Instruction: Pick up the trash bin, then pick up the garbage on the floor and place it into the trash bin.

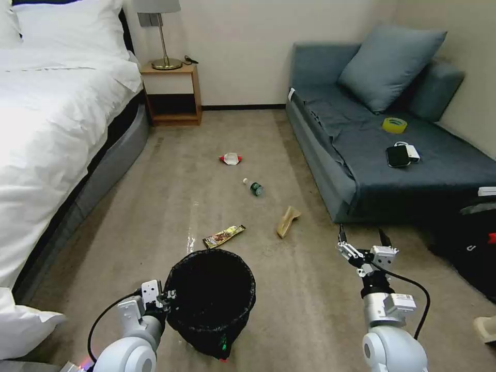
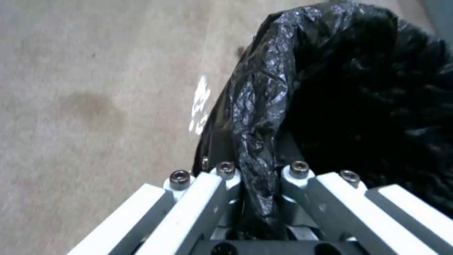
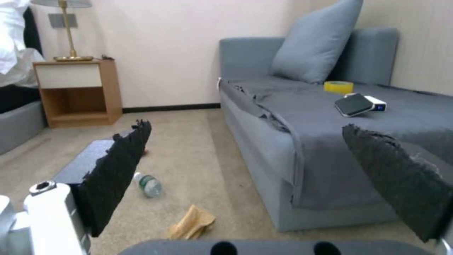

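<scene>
In the head view the trash bin (image 1: 212, 299) stood upright at lower centre, its mouth facing up and its black liner crinkled over the rim. The left gripper (image 1: 166, 298) was pressed against the bin's left rim; in the left wrist view its fingers (image 2: 222, 184) were closed tight on a fold of the liner and rim (image 2: 264, 117).

The right gripper (image 1: 363, 243) hung at lower right of the head view, above bare carpet (image 1: 310, 310), jaws spread wide and holding nothing; its dark pads (image 3: 118, 170) framed the right wrist view.

The garbage lay scattered mid-frame. The gold-brown snack wrapper (image 1: 223, 236) sat just above the bin, long axis running lower left to upper right. The tan paper scrap (image 1: 288, 221) lay to its right, near the sofa (image 1: 330, 170), pointing up and slightly right. The small bottle (image 1: 253, 187) lay on its side higher up, cap toward upper left. The red-white wrapper (image 1: 230, 159) was farthest up; its direction was hard to judge, perhaps roughly left to right.
</scene>
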